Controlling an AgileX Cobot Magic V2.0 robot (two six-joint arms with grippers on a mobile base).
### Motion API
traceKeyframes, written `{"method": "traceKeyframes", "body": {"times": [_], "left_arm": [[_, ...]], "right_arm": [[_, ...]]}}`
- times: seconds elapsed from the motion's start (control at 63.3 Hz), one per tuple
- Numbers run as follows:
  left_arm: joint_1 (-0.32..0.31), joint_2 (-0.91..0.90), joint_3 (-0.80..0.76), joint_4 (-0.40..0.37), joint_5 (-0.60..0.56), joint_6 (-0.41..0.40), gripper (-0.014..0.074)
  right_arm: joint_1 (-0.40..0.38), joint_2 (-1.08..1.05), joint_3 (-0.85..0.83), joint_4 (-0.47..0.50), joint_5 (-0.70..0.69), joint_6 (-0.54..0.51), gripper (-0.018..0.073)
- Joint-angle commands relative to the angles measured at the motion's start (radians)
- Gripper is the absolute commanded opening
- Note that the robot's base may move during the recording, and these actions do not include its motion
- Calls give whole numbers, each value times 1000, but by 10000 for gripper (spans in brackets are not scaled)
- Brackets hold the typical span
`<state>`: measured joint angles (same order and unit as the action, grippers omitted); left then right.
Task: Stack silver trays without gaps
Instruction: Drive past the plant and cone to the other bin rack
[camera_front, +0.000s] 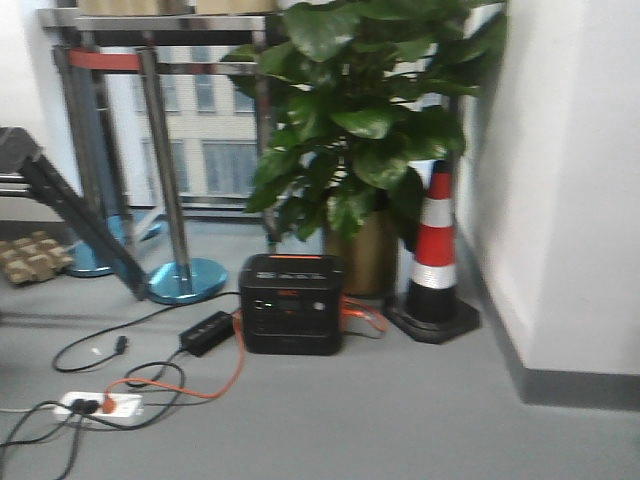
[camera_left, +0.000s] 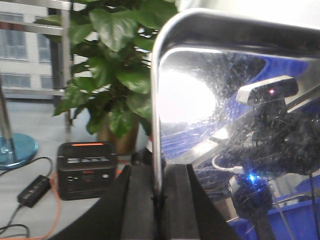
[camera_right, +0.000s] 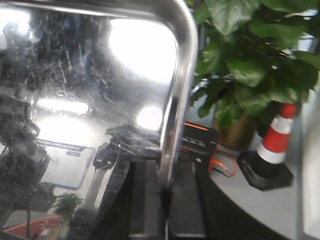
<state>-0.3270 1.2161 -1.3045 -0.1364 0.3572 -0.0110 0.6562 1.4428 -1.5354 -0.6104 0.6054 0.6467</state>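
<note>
The front view shows no tray and no gripper. The grey floor (camera_front: 400, 420), a large plant (camera_front: 370, 110), a black power station (camera_front: 292, 305) and a traffic cone (camera_front: 435, 250) are there.

In the left wrist view, the left gripper (camera_left: 159, 200) is closed on the thin rim of a silver tray (camera_left: 210, 90). Its dark fingers (camera_left: 137, 200) press the edge from both sides, and no gap shows between them and the metal. The tray extends to the right of the grip, with a rounded corner at the top. The camera looks out level at the plant and the power station. From this I judge that the wrist is raised and points forward, and that the tray is in the air, not on a stack.

In the right wrist view, the right gripper (camera_right: 165, 200) pinches a rim in the same way, and here the tray extends to the left. It is probably the same tray, held by opposite edges, though no picture shows both grippers together.

To do this carrying step well, both arms should move together at equal height, so that the thin rim does not slip or twist. The tray should then come down level, with its corners matched to the tray below, so it nests fully. Where the other trays are, I cannot tell.
</note>
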Motion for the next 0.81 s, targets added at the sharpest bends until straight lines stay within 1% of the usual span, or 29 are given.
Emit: {"method": "traceKeyframes", "body": {"times": [0.0,0.79], "left_arm": [[-18,-9,-6,-59,-39,-1,-16],[-18,-9,-6,-59,-39,-1,-16]], "right_arm": [[24,-1,0,17,-375,-21,-57],[24,-1,0,17,-378,-21,-57]]}}
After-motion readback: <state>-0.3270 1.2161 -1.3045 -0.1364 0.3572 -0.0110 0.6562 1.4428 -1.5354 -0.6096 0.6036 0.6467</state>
